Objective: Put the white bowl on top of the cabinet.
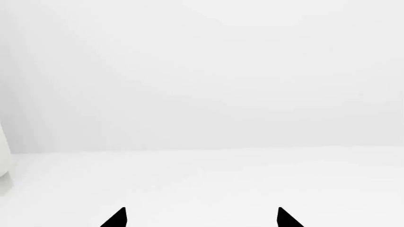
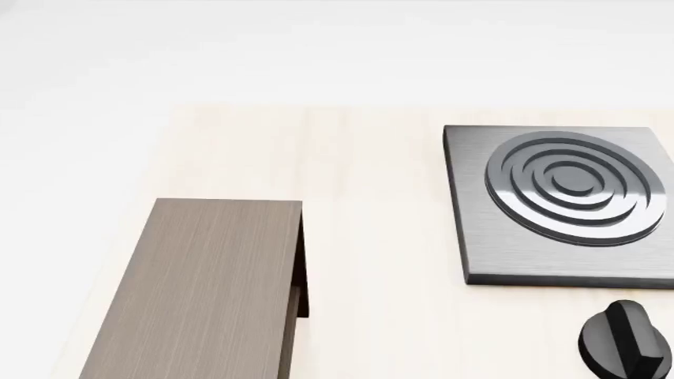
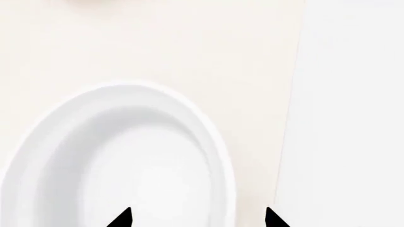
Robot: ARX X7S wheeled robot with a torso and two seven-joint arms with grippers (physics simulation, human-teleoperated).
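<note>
Right gripper (image 3: 197,218): tips spread, straddling near rim of white bowl (image 3: 136,161), apparently not touching. Bowl upright on pale counter (image 3: 189,42), close to its edge. Left gripper (image 1: 202,218): tips apart, nothing between, facing blank white. Cabinet (image 2: 200,284) at counter's left edge; stove plate (image 2: 558,201) and black knob (image 2: 627,341) toward right.
</note>
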